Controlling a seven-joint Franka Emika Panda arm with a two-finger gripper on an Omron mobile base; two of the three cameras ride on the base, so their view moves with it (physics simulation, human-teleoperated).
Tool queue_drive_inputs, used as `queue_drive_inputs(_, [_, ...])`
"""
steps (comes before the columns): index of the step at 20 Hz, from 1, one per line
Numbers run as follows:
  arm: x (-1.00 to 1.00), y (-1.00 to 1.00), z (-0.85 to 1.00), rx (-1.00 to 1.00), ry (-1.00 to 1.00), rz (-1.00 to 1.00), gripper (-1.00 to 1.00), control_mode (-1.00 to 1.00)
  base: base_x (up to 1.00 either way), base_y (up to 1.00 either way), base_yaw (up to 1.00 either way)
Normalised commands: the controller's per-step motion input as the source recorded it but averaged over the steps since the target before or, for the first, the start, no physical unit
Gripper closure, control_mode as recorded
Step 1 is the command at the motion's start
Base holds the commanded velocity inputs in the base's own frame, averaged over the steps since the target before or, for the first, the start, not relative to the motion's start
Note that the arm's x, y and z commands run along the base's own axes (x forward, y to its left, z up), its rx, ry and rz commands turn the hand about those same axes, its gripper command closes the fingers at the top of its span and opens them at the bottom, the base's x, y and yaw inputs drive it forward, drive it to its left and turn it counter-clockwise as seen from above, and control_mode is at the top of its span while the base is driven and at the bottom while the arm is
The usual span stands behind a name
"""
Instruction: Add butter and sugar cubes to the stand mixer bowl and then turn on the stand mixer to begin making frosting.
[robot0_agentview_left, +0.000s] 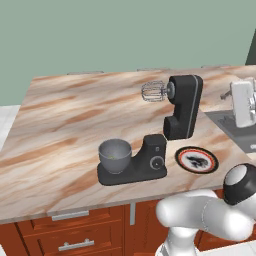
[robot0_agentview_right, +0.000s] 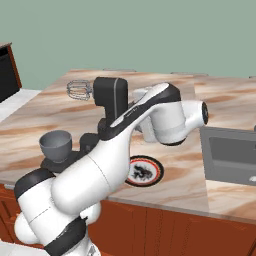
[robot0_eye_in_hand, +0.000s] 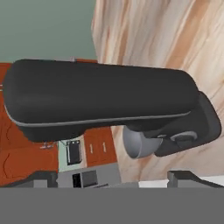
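Stand mixer (robot0_agentview_left: 150, 150) sits near the front edge of the marble counter (robot0_agentview_left: 60, 125), head tilted up and back, whisk (robot0_agentview_left: 153, 92) in the air. Stand mixer bowl (robot0_agentview_left: 115, 155) is seated on its base, left of the column. Red-rimmed plate (robot0_agentview_left: 197, 160) lies just right of the base. My gripper (robot0_eye_in_hand: 112, 177) is spread wide, holding nothing, facing the mixer head close up.
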Motion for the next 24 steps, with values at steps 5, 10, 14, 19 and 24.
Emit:
queue_drive_inputs(5, [0.51,-0.01,0.00,0.19,0.00,-0.06,-1.00,-1.00,0.00,0.00,0.00])
queue_drive_inputs(10, [0.41,0.05,-0.03,0.10,0.01,-0.02,-1.00,-1.00,0.00,0.00,0.00])
queue_drive_inputs(14, [0.21,0.17,-0.02,0.04,0.03,0.00,-1.00,-1.00,0.00,0.00,0.00])
queue_drive_inputs(19, [0.26,0.32,-0.01,0.02,0.05,0.00,-1.00,-1.00,0.00,0.00,0.00])
queue_drive_inputs(24, [0.11,0.35,0.00,0.02,0.02,0.00,-1.00,-1.00,0.00,0.00,0.00])
